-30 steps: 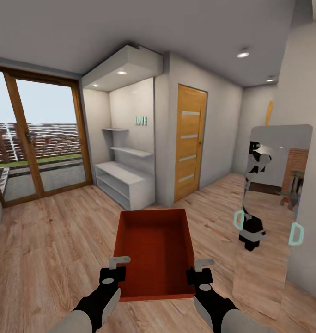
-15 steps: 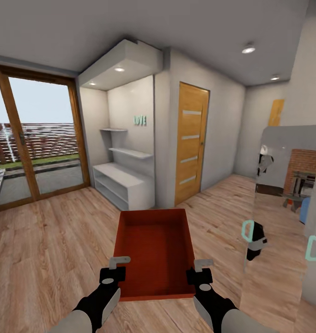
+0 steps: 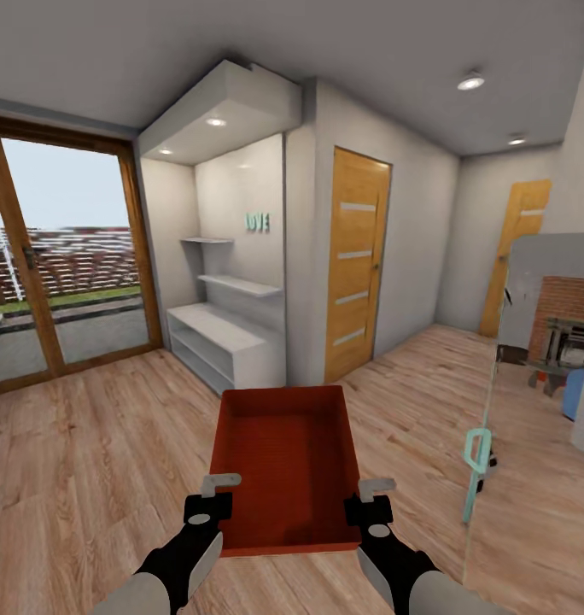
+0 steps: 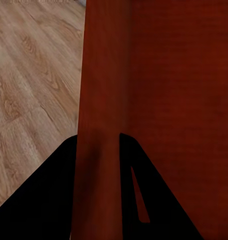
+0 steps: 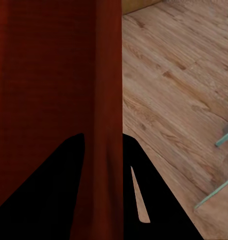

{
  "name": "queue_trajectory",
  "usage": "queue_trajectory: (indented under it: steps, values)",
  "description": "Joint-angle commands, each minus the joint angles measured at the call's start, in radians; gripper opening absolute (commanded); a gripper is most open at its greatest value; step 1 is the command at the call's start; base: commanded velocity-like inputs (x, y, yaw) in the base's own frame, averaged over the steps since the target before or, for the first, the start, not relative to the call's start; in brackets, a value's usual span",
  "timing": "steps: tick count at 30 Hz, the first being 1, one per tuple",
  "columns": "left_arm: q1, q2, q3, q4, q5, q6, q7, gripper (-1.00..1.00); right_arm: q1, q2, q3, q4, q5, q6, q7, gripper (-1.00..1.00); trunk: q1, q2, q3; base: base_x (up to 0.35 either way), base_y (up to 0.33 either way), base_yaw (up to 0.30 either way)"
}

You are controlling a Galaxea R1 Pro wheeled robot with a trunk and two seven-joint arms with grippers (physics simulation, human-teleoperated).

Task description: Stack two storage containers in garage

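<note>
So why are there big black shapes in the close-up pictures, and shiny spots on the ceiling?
Left wrist view: the left hand's dark fingers straddle the container wall. Right wrist view: same for the right hand's fingers. Head view: the shiny spots are ceiling lights.

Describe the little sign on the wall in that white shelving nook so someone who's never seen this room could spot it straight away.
Start at the wood-framed glass doors on the left, then move right to the recessed white alcove with floating shelves and a low cabinet. On its back wall, above the upper shelf, sits the small sign: teal letters that seem to spell LOVE, the one spot of colour among all-white surfaces.
</note>
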Motion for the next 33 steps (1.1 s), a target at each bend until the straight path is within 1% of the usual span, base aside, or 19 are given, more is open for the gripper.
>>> queue_trajectory:
  steps: [1, 27, 33]
  values:
    - [-0.001, 0.011, 0.005, -0.004, -0.011, -0.044, 0.009, -1.0, -0.001, 0.0, -0.014, 0.002, -0.017, -0.002, 0.011, -1.0, 0.001, -0.001, -0.001, 0.324, 0.0, 0.0]
    - [-0.001, 0.01, 0.005, -0.004, -0.011, -0.044, 0.009, -1.0, -0.001, 0.0, -0.014, 0.002, -0.017, -0.001, 0.01, -1.0, 0.001, -0.001, -0.001, 0.324, 0.0, -0.001]
    - [-0.001, 0.01, 0.005, -0.004, -0.011, -0.044, 0.009, -1.0, -0.001, 0.0, -0.014, 0.002, -0.017, -0.001, 0.009, -1.0, 0.001, -0.001, -0.001, 0.324, 0.049, -0.154]
